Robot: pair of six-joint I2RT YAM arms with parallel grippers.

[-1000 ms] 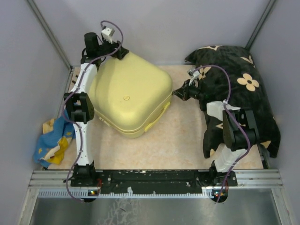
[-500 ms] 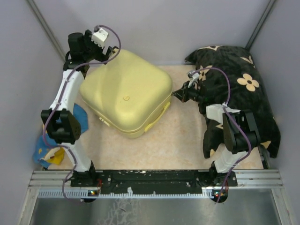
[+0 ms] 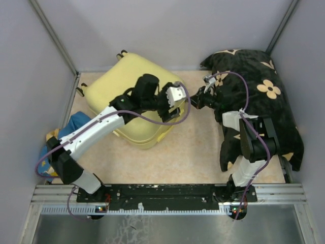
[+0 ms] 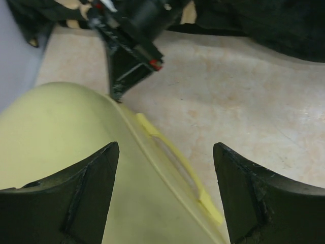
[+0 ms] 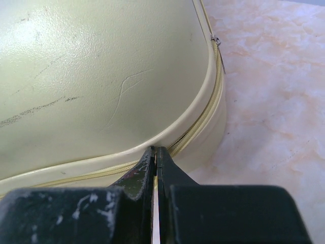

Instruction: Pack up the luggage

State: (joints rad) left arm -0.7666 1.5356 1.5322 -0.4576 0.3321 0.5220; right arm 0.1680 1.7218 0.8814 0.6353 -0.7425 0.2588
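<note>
The luggage (image 3: 122, 81) is a pale yellow hard-shell suitcase lying closed at the back left of the table. My left arm reaches across its lid, and my left gripper (image 3: 171, 111) hangs open over its right edge. In the left wrist view the fingers (image 4: 91, 193) straddle the yellow handle (image 4: 177, 168) without touching it. My right gripper (image 3: 192, 101) is shut, its tips (image 5: 156, 152) pressed against the zipper seam (image 5: 203, 122) at the suitcase's right corner. A metal zipper pull (image 5: 216, 40) hangs farther along the seam.
A big black cloth with beige flower motifs (image 3: 264, 101) fills the right side, under the right arm. A blue and yellow cloth (image 3: 56, 147) lies at the left wall. Grey walls close the table on three sides; a metal rail (image 3: 167, 195) runs along the front.
My left arm swung from the suitcase's far left corner across the lid to its right side. The suitcase stayed where it was. The right gripper stayed put.
</note>
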